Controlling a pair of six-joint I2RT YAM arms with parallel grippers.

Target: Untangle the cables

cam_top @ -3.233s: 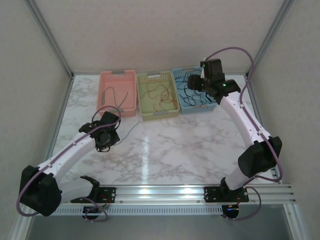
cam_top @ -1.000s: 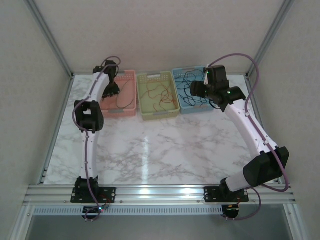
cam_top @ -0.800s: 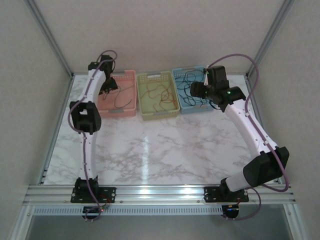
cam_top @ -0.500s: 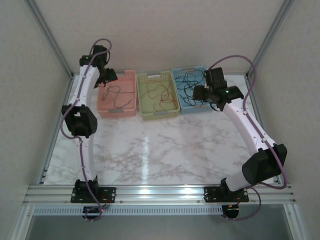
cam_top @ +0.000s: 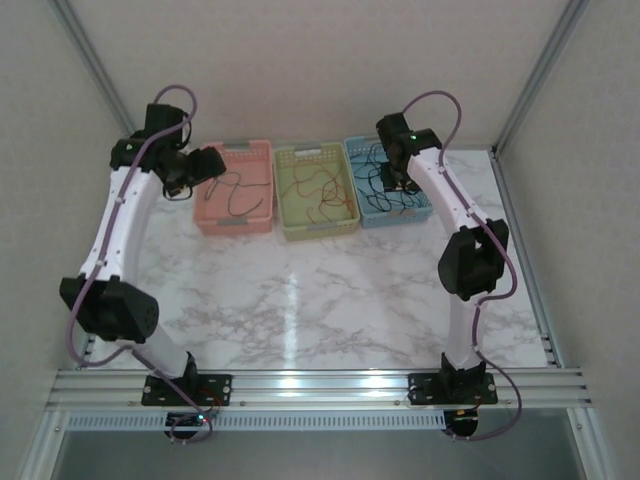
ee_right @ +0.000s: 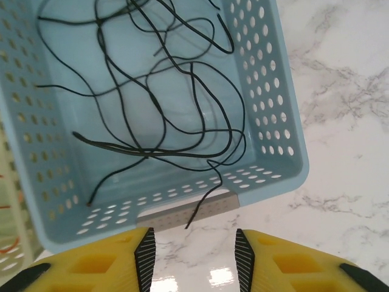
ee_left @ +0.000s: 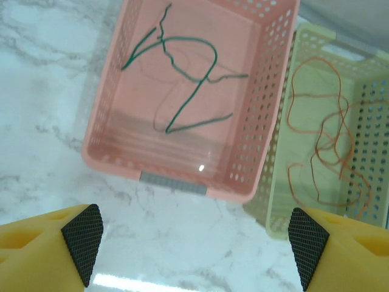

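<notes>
Seen from above, two white arms reach from the near edge of a marble surface toward three baskets standing side by side at the far end. The pink basket is on the left, the pale green basket in the middle, and the blue basket on the right. Each holds loose, curly wires: the green cables, the orange cables and the black cables. The left fingers hang near the pink basket. The right fingers hang over the blue basket.

The left wrist camera looks down past two yellow fingers with black pads, spread wide with nothing between them. Below them, the green cables lie in open loops on the pink basket's floor. To the right, the orange cables coil in the pale green basket.

The right wrist camera shows its fingers partly parted and holding nothing, above the bare surface just in front of the blue basket. The black cables sprawl in overlapping loops inside. One loose end pokes out through the basket's near wall, just beyond the gap between the fingers.
</notes>
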